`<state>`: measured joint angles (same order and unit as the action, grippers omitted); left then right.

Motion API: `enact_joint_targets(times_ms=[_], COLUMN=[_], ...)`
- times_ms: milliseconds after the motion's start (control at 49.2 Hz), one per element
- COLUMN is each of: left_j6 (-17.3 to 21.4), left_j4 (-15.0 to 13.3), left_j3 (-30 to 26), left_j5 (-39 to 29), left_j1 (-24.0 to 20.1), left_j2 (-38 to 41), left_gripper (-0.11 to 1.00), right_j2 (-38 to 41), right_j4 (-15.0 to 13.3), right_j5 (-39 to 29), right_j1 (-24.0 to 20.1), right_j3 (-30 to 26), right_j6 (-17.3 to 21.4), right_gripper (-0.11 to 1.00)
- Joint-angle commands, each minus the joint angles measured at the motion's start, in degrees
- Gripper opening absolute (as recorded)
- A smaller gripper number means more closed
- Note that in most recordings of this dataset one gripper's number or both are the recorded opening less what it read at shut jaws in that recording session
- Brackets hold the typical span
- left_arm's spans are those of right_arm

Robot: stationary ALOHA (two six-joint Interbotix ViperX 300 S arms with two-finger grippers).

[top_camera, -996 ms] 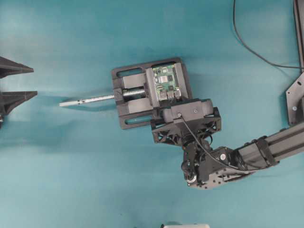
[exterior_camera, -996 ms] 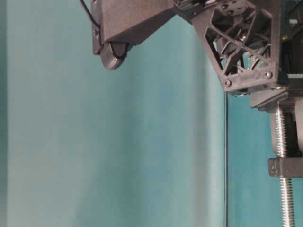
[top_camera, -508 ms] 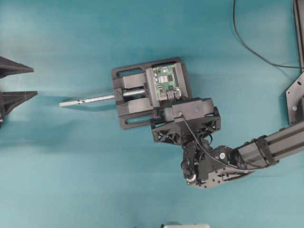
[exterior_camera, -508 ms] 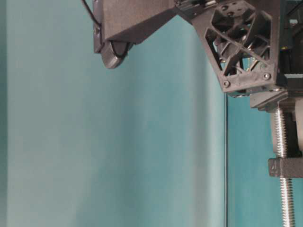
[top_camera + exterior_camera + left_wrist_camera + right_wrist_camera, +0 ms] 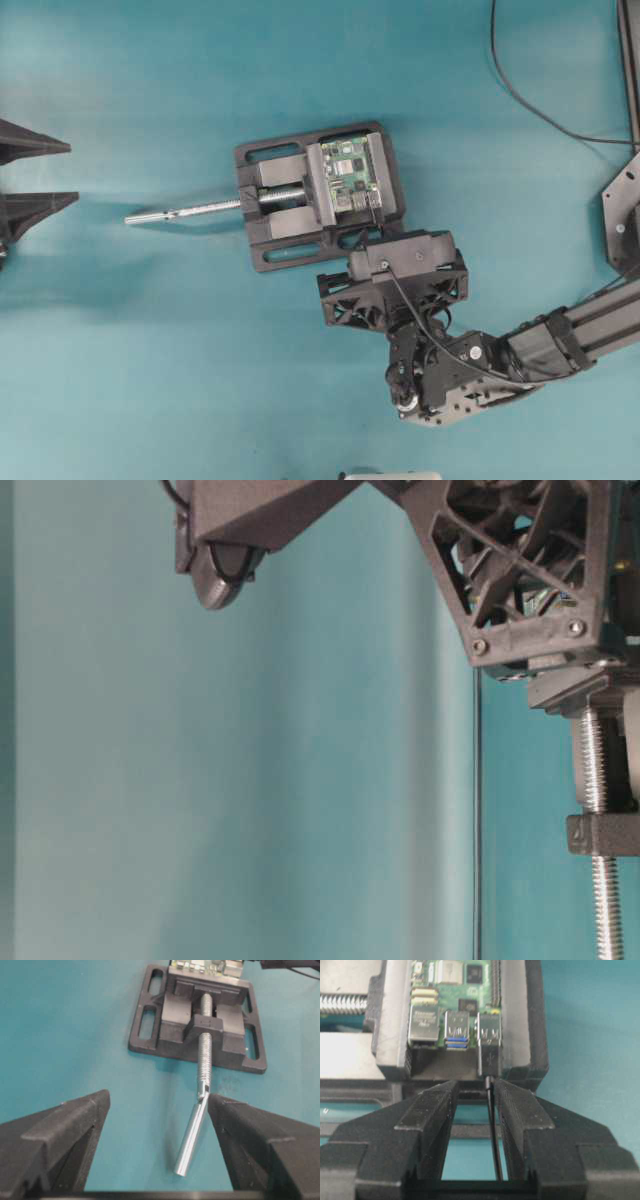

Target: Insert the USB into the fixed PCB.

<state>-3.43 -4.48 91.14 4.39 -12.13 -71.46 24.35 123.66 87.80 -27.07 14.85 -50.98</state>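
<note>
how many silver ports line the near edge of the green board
3: an ethernet jack leftmost, an empty blue USB port in the middle, and the rightmost port filled by the USB.

I work in a robotics lab: a plain teal table (image 5: 150, 350), a black vise (image 5: 275, 215) at centre frame, my arm's cabling at upper right.
</note>
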Motion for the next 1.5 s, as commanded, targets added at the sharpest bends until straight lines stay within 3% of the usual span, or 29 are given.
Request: enact_joint_targets(times_ms=[0, 305, 630, 793, 996, 1098, 1260, 1402, 1484], left_j6=[-0.2, -0.2, -0.2, -0.2, -0.2, -0.2, -0.2, -0.2, -0.2], left_j4=[0.2, 0.2, 0.2, 0.2, 0.2, 0.2, 0.2, 0.2, 0.3], left_j3=[-0.7, -0.6, -0.6, -0.6, -0.6, -0.6, -0.6, -0.6, -0.7], left_j5=[0.3, 0.3, 0.3, 0.3, 0.3, 0.3, 0.3, 0.3, 0.3], left_j1=[0.0, 0.0, -0.1, -0.1, -0.1, -0.1, 0.0, 0.0, -0.1], left_j2=[0.4, 0.4, 0.4, 0.4, 0.4, 0.4, 0.4, 0.4, 0.4], left_gripper=[0.94, 0.94, 0.94, 0.94, 0.94, 0.94, 0.94, 0.94, 0.94], right_j2=[-1.3, -7.3, -18.5, -26.0, -36.6, -41.7, -51.8, -59.4, -63.3], right_j4=[-0.3, -1.4, -6.5, -10.8, -19.4, -26.1, -38.3, -45.2, -48.3], right_j5=[-0.1, -5.0, -8.6, -12.9, -22.8, -30.5, -45.5, -61.2, -66.8], right_j1=[0.1, -0.2, -0.8, -0.6, 3.7, 8.2, 20.1, 31.9, 37.0], right_j3=[-0.9, 4.0, 13.6, 20.9, 32.4, 38.4, 47.3, 52.6, 55.3], right_j6=[-0.1, -3.3, -7.4, -9.0, -9.6, -9.4, -9.8, -11.4, -12.8], right_gripper=[0.4, 0.4, 0.43, 0.43, 0.43, 0.43, 0.42, 0.42, 0.42])
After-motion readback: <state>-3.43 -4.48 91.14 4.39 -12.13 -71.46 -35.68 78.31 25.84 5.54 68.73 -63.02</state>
